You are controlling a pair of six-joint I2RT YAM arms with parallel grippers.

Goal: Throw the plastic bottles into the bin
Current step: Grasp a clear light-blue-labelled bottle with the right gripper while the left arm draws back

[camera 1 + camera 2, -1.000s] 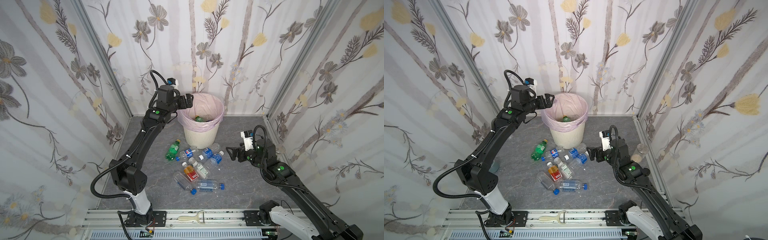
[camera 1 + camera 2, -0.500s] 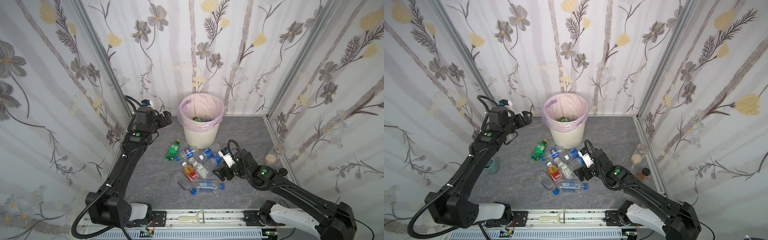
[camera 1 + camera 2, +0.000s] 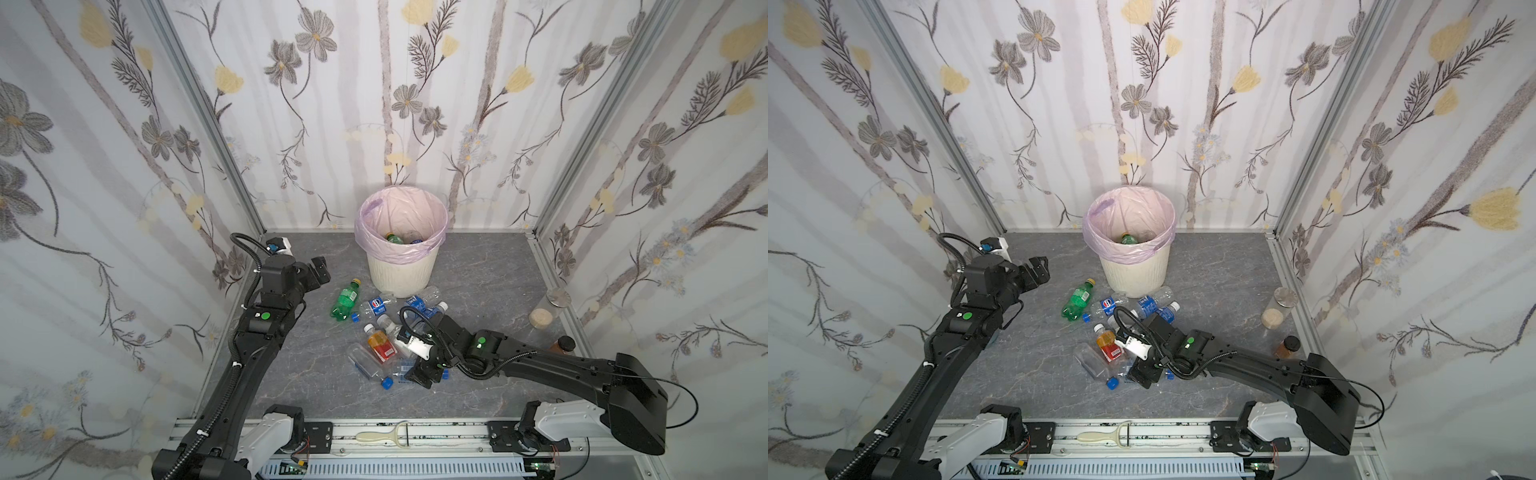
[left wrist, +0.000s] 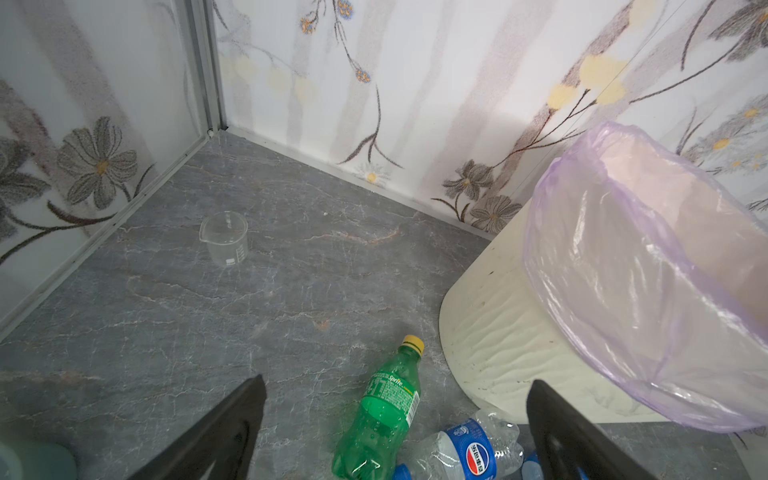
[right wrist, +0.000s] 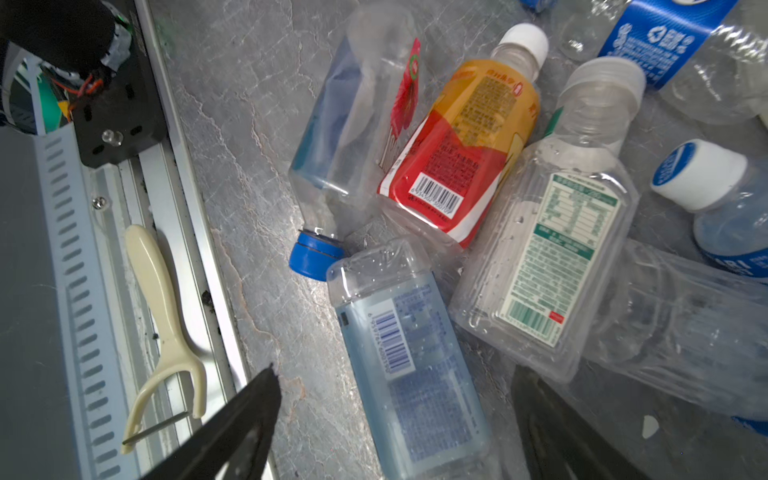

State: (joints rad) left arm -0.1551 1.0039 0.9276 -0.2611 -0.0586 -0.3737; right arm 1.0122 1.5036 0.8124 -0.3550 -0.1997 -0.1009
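Bottles mostly on floor: I count about eight in heap point(image 3: 390, 332) just in front of bin point(image 3: 401, 274). Green bottle point(image 3: 345, 300) lies at heap's left edge. Bin at back wall, pink liner over rim; green one point(image 3: 392, 237) plus bits of others inside, so few done, most left. My right gripper point(image 5: 395, 419) low over heap's near edge, jaws apart, straddling pale blue bottle point(image 5: 411, 365), not gripping. My left gripper point(image 4: 395, 424) wide open, empty, above green bottle. Peeler point(image 5: 162, 328) on rail, beaker point(image 4: 224, 237) in corner: not mine.
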